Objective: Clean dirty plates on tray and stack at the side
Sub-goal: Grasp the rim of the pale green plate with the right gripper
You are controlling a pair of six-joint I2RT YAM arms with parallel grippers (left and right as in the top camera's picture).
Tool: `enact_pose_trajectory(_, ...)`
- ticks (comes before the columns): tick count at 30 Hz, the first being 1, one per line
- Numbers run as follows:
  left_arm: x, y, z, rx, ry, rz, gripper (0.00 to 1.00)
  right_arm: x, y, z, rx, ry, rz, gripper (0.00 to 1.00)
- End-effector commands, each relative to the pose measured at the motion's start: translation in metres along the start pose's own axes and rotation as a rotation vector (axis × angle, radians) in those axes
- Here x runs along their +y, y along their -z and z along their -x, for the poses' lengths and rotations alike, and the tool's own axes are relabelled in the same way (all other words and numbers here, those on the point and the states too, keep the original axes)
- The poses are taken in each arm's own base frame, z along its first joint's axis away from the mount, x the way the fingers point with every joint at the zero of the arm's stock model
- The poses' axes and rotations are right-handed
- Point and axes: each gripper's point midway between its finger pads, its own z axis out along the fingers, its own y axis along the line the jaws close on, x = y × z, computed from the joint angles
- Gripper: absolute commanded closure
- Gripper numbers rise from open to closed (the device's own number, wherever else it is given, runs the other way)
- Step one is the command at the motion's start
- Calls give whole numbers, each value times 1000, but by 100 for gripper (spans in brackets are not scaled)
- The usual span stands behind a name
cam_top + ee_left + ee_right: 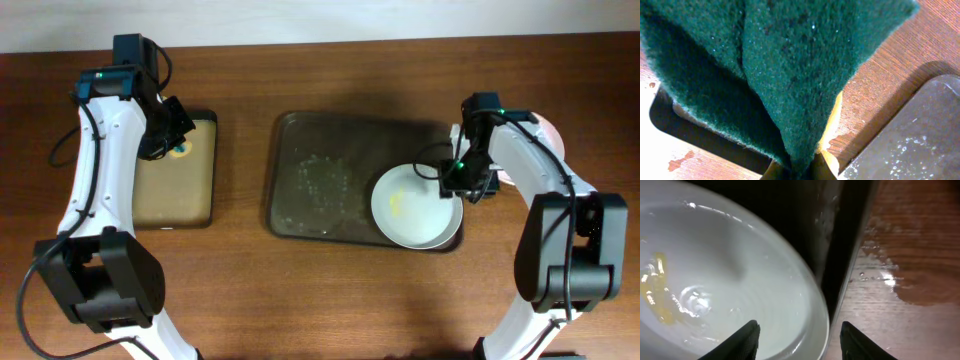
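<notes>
Overhead, the tray (330, 215) lies mid-table (240, 300) with its long axis running left to right, and water droplets (320, 175) bead on its left half. One plate (420, 215) sits in the tray's near right corner, face up, its edge reaching the tray's rim. A yellow smear (398, 203) lies left of the plate's centre, running roughly far to near.

The right gripper (462, 185) hangs at the plate's right edge. In the right wrist view, the fingers (747, 340) of this gripper (800, 330) are about half open, with the plate's (740, 280) rim between them; whether either finger touches it cannot be told. Beside the tray's dark rim (840, 270) the wood is wet (890, 275).

The left gripper (172, 140) hovers over the far right part of a smaller black tray (170, 195) with a beige inside. Its wrist view is filled by a green scouring pad (790, 65), folded, its creases converging at the bottom edge where it is pinched; the fingertips show there.
</notes>
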Motion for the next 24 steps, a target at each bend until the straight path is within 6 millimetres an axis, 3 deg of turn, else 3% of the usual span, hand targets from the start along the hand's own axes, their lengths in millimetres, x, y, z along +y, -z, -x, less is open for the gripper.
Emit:
enact_pose_trajectory(1, -3, 2, -1, -1, -23, -16, 100, 1, -15, -14, 42, -8, 17, 47)
enact_pose_trajectory(13, -5, 2, -1, 2, -27, -25, 100, 15, -8, -14, 53, -18, 95, 51)
enact_pose_trajectory(15, -5, 2, -1, 2, -28, -25, 100, 27, -8, -15, 56, -18, 162, 57)
enact_pose_trajectory(17, -6, 2, -2, 4, -30, -31, 100, 33, -18, -17, 53, -4, 173, 57)
enact_pose_trajectory(21, -42, 7, -13, 56, -188, -237, 100, 36, -47, -24, 64, -81, 179, 59)
enact_pose_trajectory(24, -71, 12, -29, 85, -272, -325, 100, 43, -49, -16, 34, -76, 218, 70)
